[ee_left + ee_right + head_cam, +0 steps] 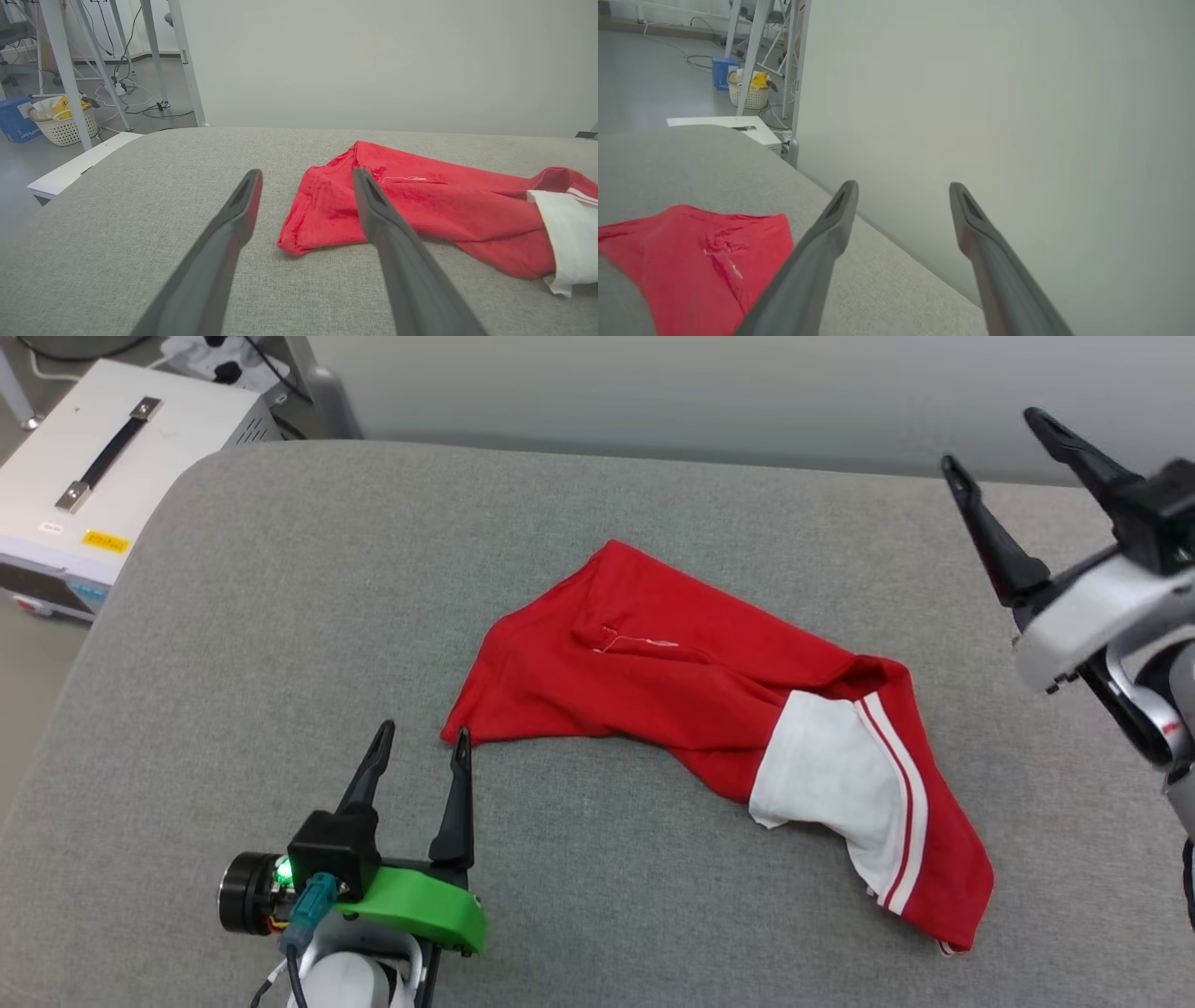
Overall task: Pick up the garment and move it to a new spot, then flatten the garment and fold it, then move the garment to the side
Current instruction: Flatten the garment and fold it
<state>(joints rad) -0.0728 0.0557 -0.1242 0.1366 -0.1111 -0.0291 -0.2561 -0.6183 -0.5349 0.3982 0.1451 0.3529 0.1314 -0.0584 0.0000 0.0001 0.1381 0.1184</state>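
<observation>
The left gripper (422, 735) is at the near left of the desk (233, 644). Its two fingers are spread apart and have nothing between them. Its right fingertip lines up with the near-left hem corner (292, 245) of the garment (653, 691) in the head view, but is well above the desk and not touching it.

The garment lies crumpled in the middle of the desk. The red body runs from this corner toward the far side, and a white sleeve (822, 756) with striped trim is bunched at the near right. No lettering is visible, so the front is probably folded inside or face down.

The step in hand seems to be the first pick-up. To do it well, the left gripper should go low and a little to the right, so that the corner comes between the fingers. It should then close on the stitched hem, which is thicker and slips less than the plain cloth.

The right gripper (991, 439) hangs high at the far right, also wide open and empty, well apart from the garment. It would need to come down to a second edge, so that the cloth lifts evenly and does not twist.
</observation>
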